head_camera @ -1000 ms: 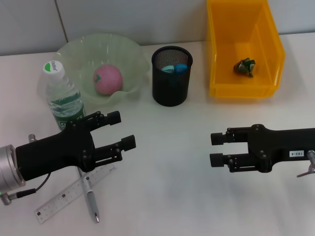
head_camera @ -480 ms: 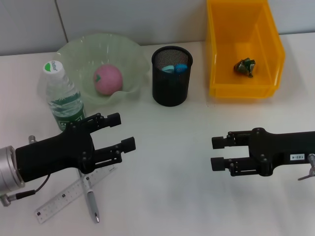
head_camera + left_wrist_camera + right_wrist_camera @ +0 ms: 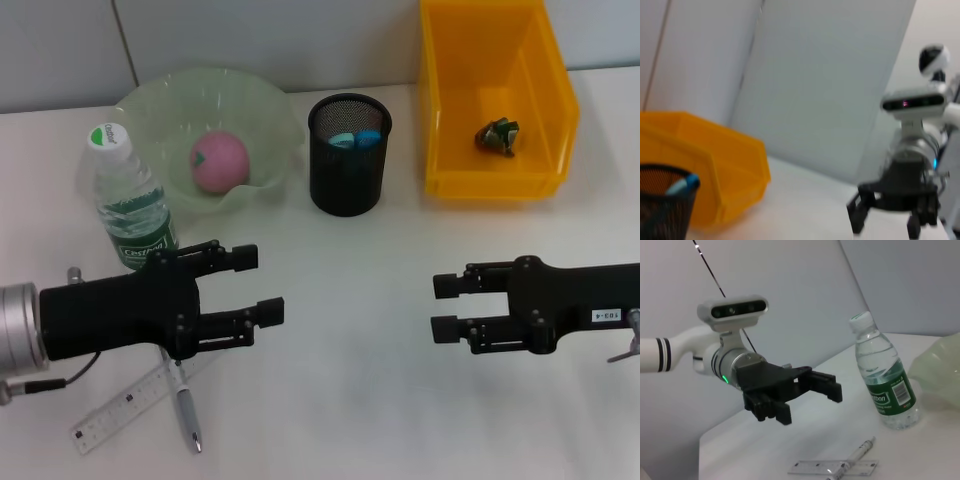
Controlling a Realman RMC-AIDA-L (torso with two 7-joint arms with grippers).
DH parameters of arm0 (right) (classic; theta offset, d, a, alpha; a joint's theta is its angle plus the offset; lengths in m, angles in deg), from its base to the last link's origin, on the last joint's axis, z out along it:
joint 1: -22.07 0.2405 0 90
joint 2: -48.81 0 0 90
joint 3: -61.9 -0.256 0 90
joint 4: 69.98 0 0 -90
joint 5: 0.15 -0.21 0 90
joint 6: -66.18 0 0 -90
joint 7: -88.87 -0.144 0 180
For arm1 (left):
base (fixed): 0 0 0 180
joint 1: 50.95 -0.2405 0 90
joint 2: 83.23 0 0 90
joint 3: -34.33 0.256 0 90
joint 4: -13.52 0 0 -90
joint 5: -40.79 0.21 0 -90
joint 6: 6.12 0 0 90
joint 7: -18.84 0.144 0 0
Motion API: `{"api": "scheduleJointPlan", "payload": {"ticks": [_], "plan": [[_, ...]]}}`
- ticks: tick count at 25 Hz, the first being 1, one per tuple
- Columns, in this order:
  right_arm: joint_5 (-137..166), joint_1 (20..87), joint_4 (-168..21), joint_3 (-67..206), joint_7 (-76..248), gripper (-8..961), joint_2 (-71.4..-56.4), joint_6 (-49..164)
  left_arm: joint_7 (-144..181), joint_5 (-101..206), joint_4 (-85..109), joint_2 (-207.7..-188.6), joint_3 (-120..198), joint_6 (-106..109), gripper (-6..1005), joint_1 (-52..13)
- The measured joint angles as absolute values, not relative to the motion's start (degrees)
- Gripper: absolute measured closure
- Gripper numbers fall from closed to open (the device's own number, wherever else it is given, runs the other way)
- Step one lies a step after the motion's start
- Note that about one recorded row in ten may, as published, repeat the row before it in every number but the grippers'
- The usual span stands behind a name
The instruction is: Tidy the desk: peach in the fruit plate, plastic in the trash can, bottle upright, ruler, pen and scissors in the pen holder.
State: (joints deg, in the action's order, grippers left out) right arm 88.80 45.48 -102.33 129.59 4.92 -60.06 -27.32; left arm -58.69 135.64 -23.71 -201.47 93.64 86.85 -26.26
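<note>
Two black grippers hover over a white desk, both empty with fingers spread apart.

One pink peach (image 3: 219, 161) sits in the frilly, translucent green fruit plate (image 3: 150, 105); one clear plastic bottle (image 3: 128, 199) stands upright just beside it. One round black mesh pen holder (image 3: 347, 157) shows blue scissor handles inside. One crumpled green wrapper (image 3: 498, 135) lies in the glossy yellow bin (image 3: 545, 80). One see-through ruler (image 3: 125, 407) and one silver pen (image 3: 186, 411) lie crossed beneath the left gripper (image 3: 258, 285); the right gripper (image 3: 444, 306) hangs well apart.
</note>
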Motion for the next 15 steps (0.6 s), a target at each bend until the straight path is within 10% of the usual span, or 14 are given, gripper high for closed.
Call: {"api": "scheduleJointPlan", "payload": {"ticks": [15], "plan": [[94.0,45.4,-102.6,124.7,4.7,268,-60.24,-27.2,-83.7,156.7,-47.9,-201.75,97.8,85.7,225,-21.2]]}}
